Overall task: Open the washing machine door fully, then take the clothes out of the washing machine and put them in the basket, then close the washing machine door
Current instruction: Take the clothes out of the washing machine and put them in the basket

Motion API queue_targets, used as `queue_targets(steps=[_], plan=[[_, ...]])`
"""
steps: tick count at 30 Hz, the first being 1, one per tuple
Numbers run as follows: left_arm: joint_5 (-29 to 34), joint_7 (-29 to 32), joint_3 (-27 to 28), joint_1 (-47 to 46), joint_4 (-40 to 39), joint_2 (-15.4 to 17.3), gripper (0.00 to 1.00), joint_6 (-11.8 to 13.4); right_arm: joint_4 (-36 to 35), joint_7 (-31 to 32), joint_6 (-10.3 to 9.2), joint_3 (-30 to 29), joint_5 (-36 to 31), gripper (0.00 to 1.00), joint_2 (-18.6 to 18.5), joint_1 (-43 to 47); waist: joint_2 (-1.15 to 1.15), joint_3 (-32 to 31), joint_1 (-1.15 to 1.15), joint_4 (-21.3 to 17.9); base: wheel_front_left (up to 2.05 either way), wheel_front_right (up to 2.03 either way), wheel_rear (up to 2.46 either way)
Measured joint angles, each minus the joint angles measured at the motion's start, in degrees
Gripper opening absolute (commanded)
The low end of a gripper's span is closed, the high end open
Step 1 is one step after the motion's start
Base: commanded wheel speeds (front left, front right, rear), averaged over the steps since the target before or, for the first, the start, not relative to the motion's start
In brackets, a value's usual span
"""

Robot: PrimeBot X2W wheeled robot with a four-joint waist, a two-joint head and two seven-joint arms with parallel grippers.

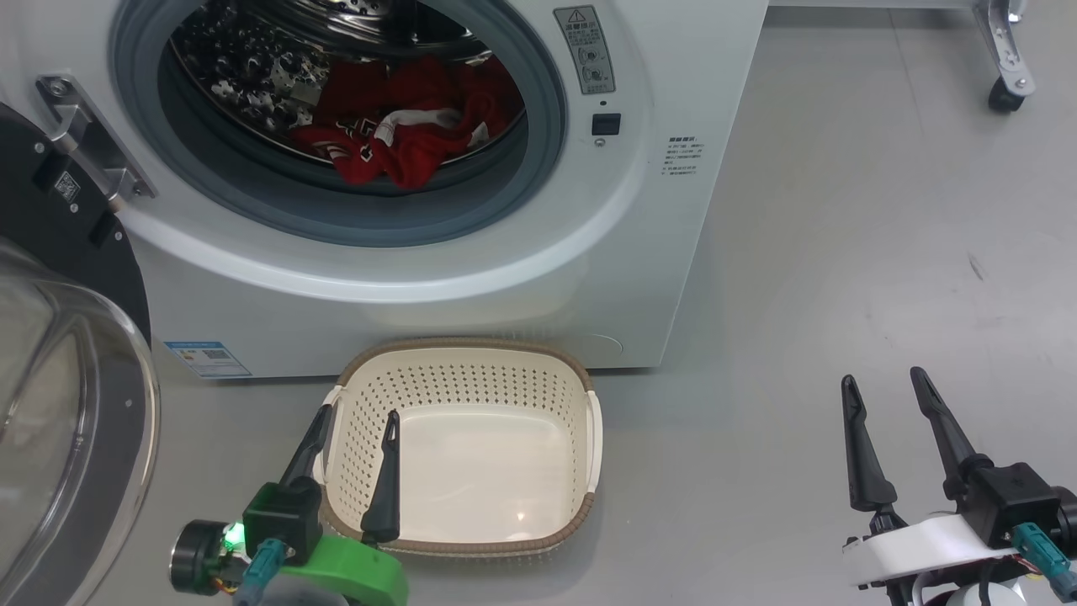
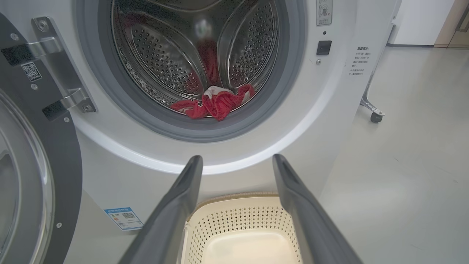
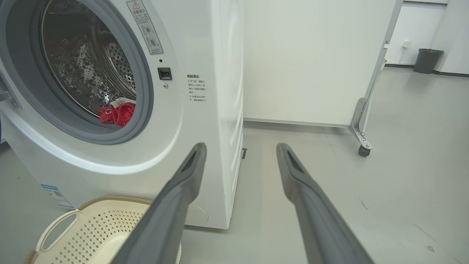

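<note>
Hanging open, the washing machine door (image 1: 76, 396) is done; red clothes (image 1: 404, 139) wait in the drum (image 1: 252, 76), the basket (image 1: 458, 352) empty; left gripper (image 1: 359, 412) and right gripper (image 1: 883, 376) spread wide, empty.

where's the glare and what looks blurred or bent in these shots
Head view: a small bright glint on the basket floor, and speckled reflections across the steel drum. Left wrist view: a hazy pale smear deep in the drum, and the left gripper jaws go soft toward the lens. Right wrist view: the wide-angle lens tilts and slightly bows the washing machine corner edge.
</note>
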Motion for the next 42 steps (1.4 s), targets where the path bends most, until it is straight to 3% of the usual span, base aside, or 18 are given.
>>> queue_targets(steps=[11, 24, 34, 42], plan=[[-5.08, 3.85, -2.11, -6.67, 4.98, 0.02, 1.0, -1.81, -1.74, 0.0, 0.53, 1.27, -0.33, 1.0, -0.3, -1.03, 0.0, 4.65, 0.0, -1.29, 0.0, 0.0, 0.0], [-8.58, 18.18, -1.82, -23.31, 15.36, 0.33, 1.0, -4.94, -3.28, 0.0, 1.21, 2.93, -0.22, 1.0, -0.33, -6.23, 0.0, 14.09, 0.0, -5.19, 0.0, 0.0, 0.0], [-8.57, 26.02, 1.9, -39.35, 16.02, 6.31, 1.0, -5.94, -4.32, 0.0, 1.54, 3.07, 1.18, 1.0, -0.15, -11.76, 0.0, 22.0, 0.0, -8.77, 0.0, 0.0, 0.0], [-7.78, 28.65, 5.21, -49.18, 16.21, 11.92, 1.0, -6.12, -3.59, -0.01, 1.99, 4.47, 2.45, 1.0, 0.12, -15.87, 0.0, 26.4, 0.0, -12.27, 0.0, 0.0, 0.0]])
